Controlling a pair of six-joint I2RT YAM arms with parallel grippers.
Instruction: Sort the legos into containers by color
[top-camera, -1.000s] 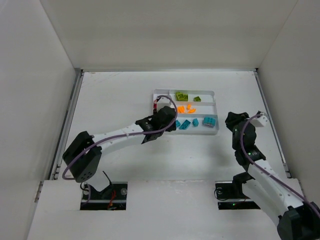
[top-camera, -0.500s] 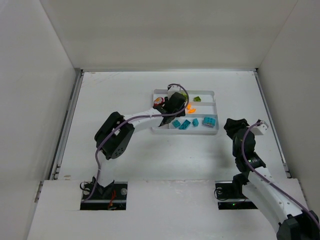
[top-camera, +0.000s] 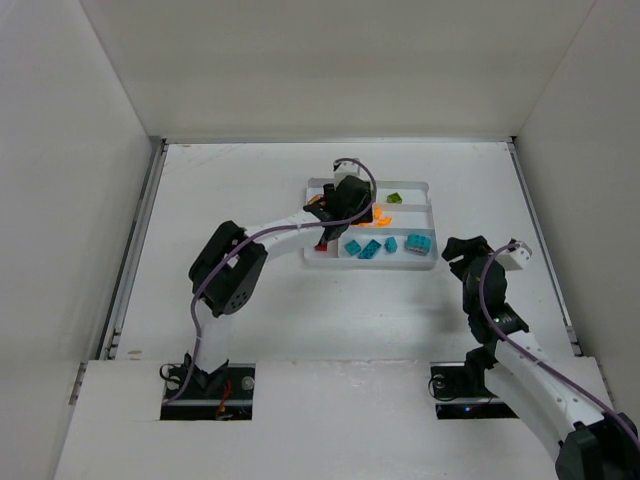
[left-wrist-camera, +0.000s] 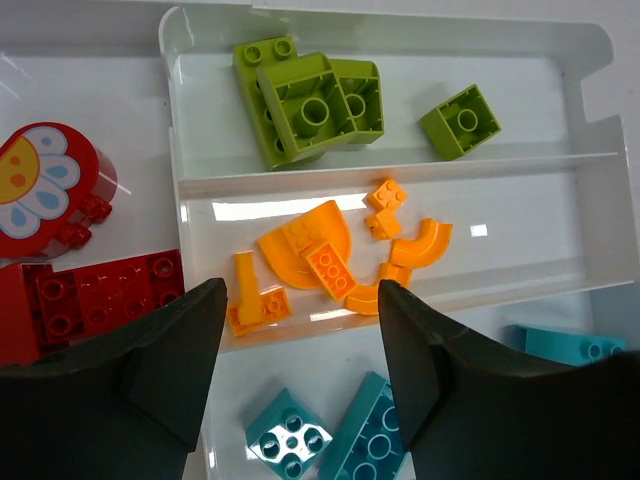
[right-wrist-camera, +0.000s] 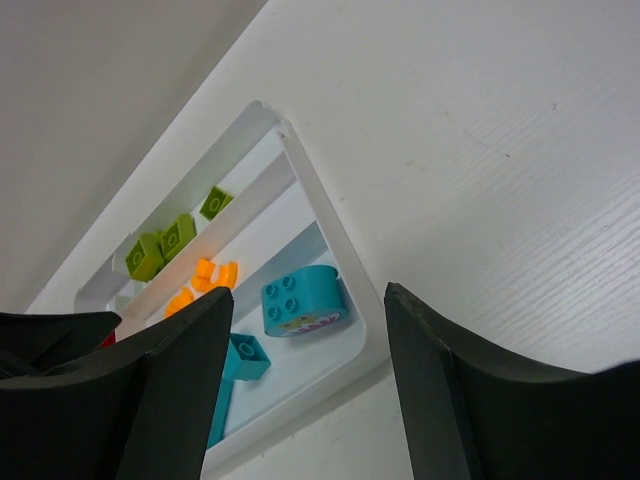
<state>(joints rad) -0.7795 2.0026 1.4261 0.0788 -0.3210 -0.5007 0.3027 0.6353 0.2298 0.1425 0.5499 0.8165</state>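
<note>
The worktop (top-camera: 230, 190) is found to carry one white tray (left-wrist-camera: 540, 90), and no brick can be made out on it outside that tray. The left gripper (left-wrist-camera: 300, 310) is held above the tray's middle long section with its jaws spread wide and nothing between them. The right gripper (right-wrist-camera: 308, 310) is stationed just off the tray's right near corner, likewise wide and empty. Within the tray, the red bricks (left-wrist-camera: 100, 295) are lodged in the tall narrow section at the left end, a round flower-printed piece (left-wrist-camera: 45, 190) among them. The lime green bricks (left-wrist-camera: 310, 105) are kept in the far long section, the teal bricks (left-wrist-camera: 290, 440) in the near one, and the orange bricks (left-wrist-camera: 320, 250) in the section between. Each colour is seen in its own section, so the sort is judged to be at or near completion, and the step in hand is judged to be a clean retreat of the left gripper from over the orange section. It is recommended that the jaws be kept wide and raised straight up clear of the tray's dividers before any sideways travel, so that no light brick is flicked into a neighbouring section. The right gripper is best kept off the tray wall, since a nudge could shift the tray.
</note>
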